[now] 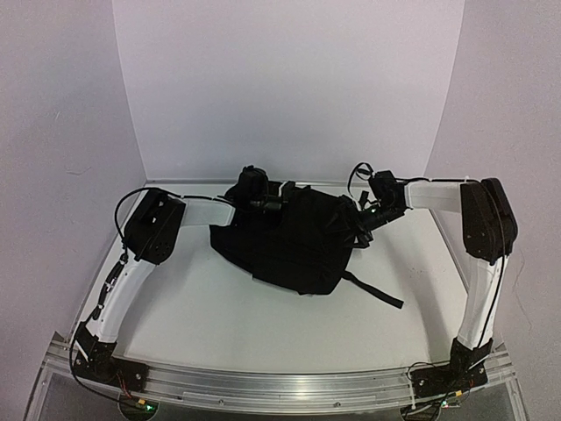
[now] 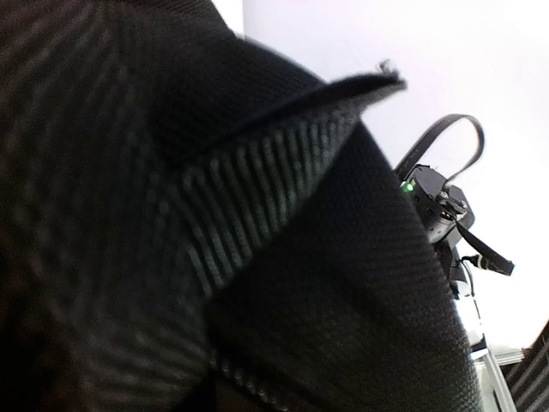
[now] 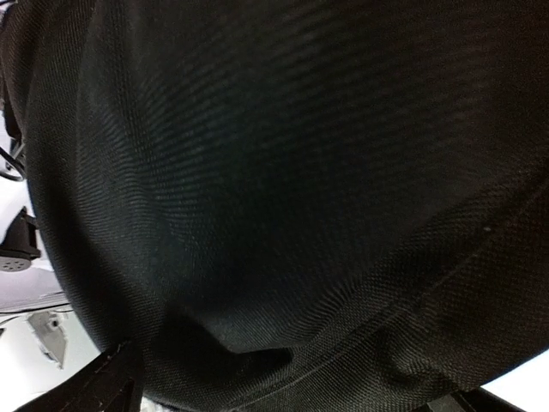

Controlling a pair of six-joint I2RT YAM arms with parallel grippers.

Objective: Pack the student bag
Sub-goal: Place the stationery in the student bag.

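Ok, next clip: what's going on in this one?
Both arms reach in to the black student bag, which lies slumped on the white table. The left claw is at the bag's far top edge and the right claw at its right side. Each wrist camera sees little but black fabric, so I cannot tell whether either claw has a grip. One strap trails off towards the near right.

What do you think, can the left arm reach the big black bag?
Probably yes. The left gripper sits right at the far edge of the student bag. Black fabric fills its wrist view, and nothing seems to be in between.
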